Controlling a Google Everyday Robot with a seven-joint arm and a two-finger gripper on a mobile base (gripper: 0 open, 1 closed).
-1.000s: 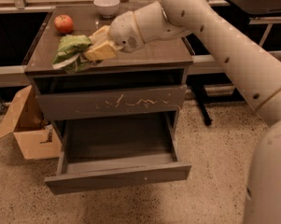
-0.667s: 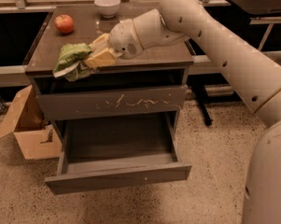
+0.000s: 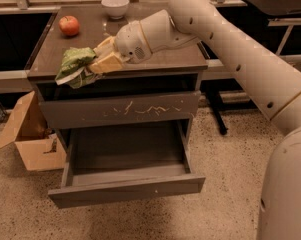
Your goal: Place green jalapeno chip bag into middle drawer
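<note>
The green jalapeno chip bag (image 3: 74, 66) is crumpled and held at the front left edge of the cabinet top, hanging partly over the edge. My gripper (image 3: 101, 60) is shut on the bag's right side, its tan fingers (image 3: 107, 63) pointing left. The middle drawer (image 3: 126, 190) is pulled open below, with a plain smooth front and an empty grey inside. The closed drawer front with whitish scratches (image 3: 121, 111) lies between the bag and the open drawer.
A red apple (image 3: 69, 25) and a white bowl (image 3: 115, 6) sit at the back of the cabinet top (image 3: 175, 59). An open cardboard box (image 3: 30, 134) stands on the floor to the left. A black table (image 3: 275, 4) stands at the right.
My gripper has moved the bag slightly down, at the front left edge of the cabinet top.
</note>
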